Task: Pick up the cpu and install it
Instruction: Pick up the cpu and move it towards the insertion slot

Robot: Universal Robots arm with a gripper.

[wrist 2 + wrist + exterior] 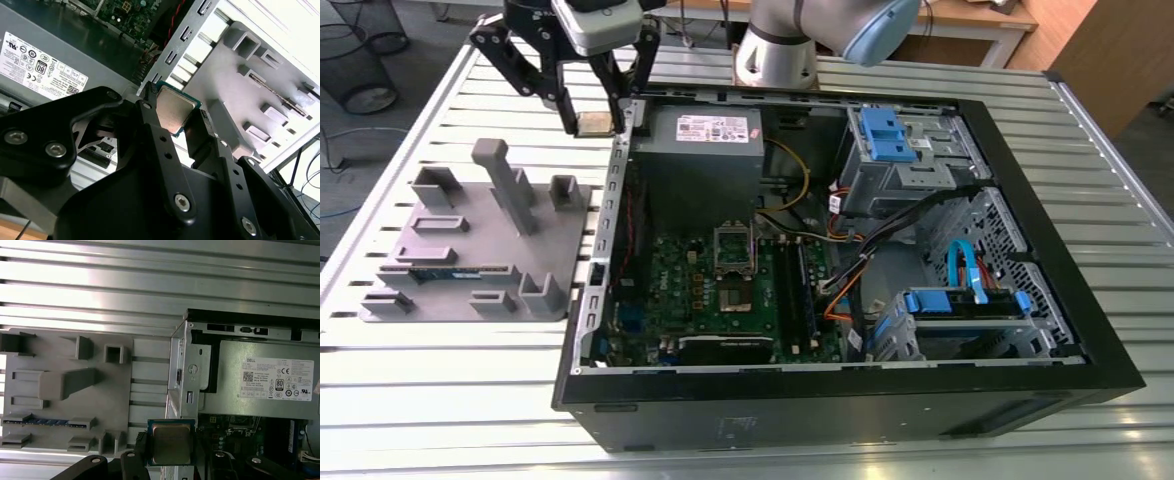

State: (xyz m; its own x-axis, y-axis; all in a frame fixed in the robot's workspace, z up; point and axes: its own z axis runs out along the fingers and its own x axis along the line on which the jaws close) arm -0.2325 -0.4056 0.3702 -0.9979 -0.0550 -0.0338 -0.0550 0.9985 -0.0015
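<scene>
Over the slatted grey metal surface (454,400), above the side wall of the open black computer case (854,410), the black two-fingered tool (176,112) is clamped on the small flat square silver-topped cpu (171,443), taken by opposite edges. The chip is judged light, stiff and fragile underneath.

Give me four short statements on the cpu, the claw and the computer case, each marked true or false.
1. The claw is shut on the cpu. True.
2. The computer case is open and its motherboard shows. True.
3. The cpu sits on the motherboard. False: the claw holds it near the case's wall, by the power supply.
4. The grey fixture lies at the exterior view's right of the case. False: at its left.
</scene>
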